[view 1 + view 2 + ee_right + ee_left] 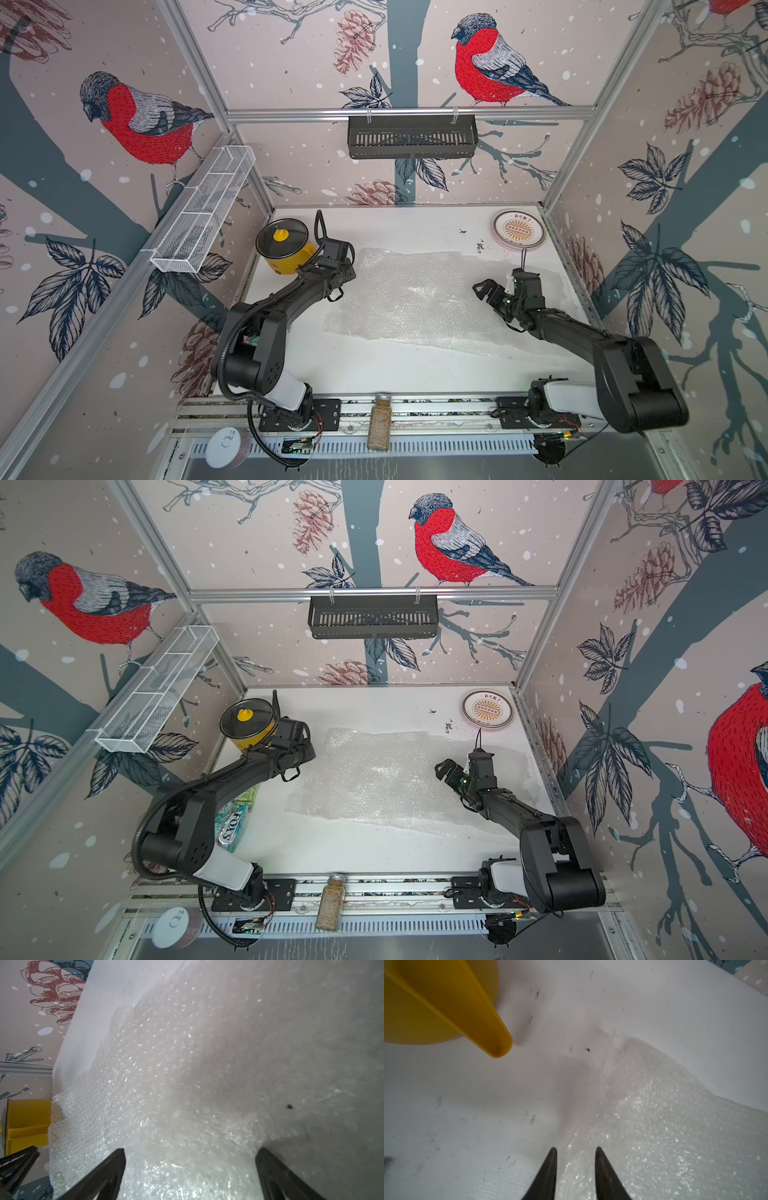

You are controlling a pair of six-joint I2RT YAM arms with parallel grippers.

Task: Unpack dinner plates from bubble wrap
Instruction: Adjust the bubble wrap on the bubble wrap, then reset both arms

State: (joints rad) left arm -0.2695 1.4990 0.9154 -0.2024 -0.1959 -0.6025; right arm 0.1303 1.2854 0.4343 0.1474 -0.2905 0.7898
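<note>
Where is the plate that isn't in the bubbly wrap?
Look at the white table, in its far right corner. The round plate lies there, apart from the bubble wrap. Only it has an orange sunburst print.

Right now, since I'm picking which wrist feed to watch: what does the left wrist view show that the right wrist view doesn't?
Only left wrist: the left gripper up close, jaws parted over the edge of the bubble wrap, and scuff marks on the table. Only right wrist: the right gripper, jaws wide apart, and pinecone wallpaper. Both: bubble wrap, the yellow pot, white table. Neither shows the sunburst plate seen in both top views.
</note>
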